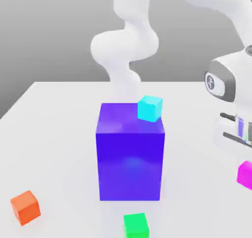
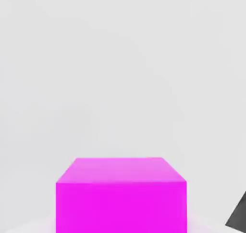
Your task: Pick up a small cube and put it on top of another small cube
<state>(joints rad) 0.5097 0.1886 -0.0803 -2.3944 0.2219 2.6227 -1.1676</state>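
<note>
Cube (image 2: 120, 198), magenta, equal-sided, flat face toward hand camera

A plain white bench (image 1: 54, 133) carries everything. A big blue-purple block (image 1: 130, 158) stands near its middle. An orange cube (image 1: 25, 207) sits well apart from it toward the exterior view's left, close to the near edge. A green cube (image 1: 136, 225) lies just in front of the block. A cyan cube (image 1: 149, 108) shows at the block's upper far corner; it rests on the block.
</note>
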